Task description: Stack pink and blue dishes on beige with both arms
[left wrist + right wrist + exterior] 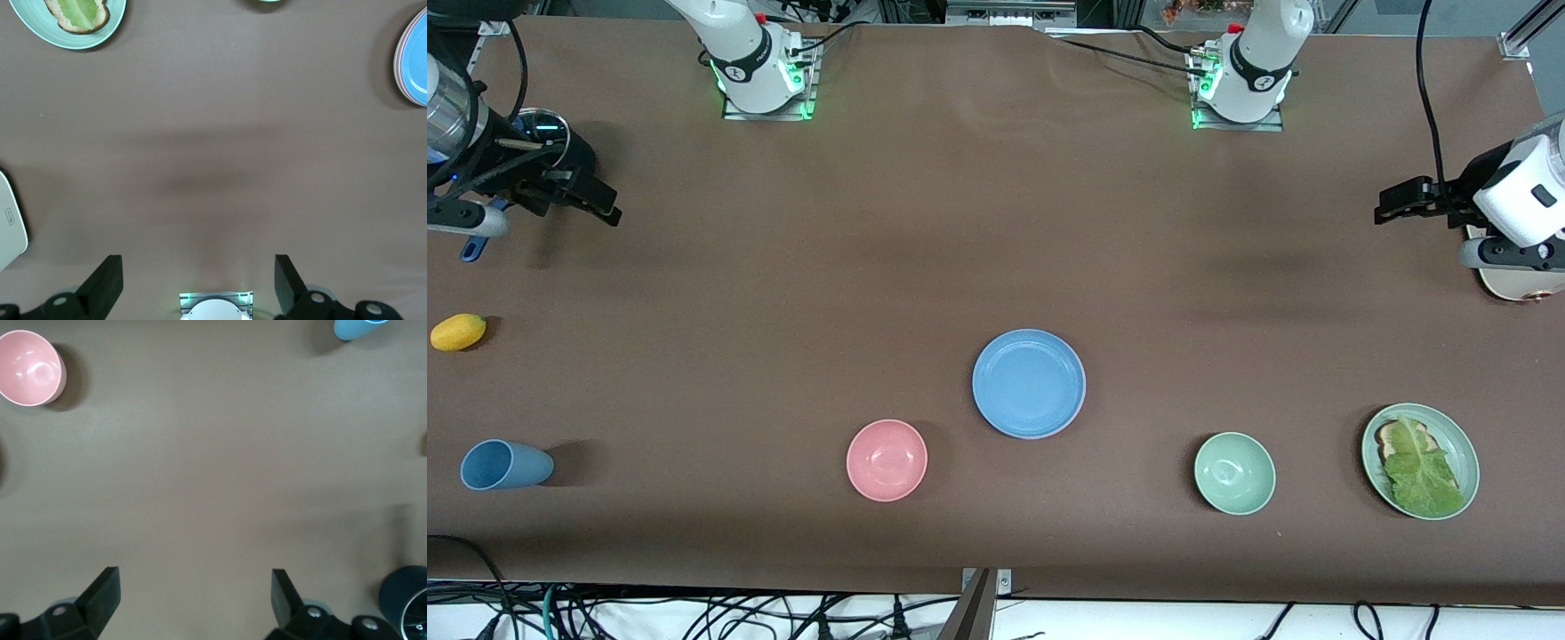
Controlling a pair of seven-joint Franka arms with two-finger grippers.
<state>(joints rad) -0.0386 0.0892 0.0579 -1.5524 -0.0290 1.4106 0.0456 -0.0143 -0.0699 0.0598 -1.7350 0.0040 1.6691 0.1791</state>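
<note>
The blue plate (1029,383) lies flat and upright near the middle of the table, round, shallow, matte light blue, nothing on it. In the left wrist view a thin pink rim (398,67) shows just under its edge, so a pink plate appears to lie directly beneath it.

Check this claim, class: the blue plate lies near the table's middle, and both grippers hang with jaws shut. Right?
Not quite. The blue plate does lie near the middle, but the left gripper and right gripper both hang with jaws open, as each wrist view shows.
</note>
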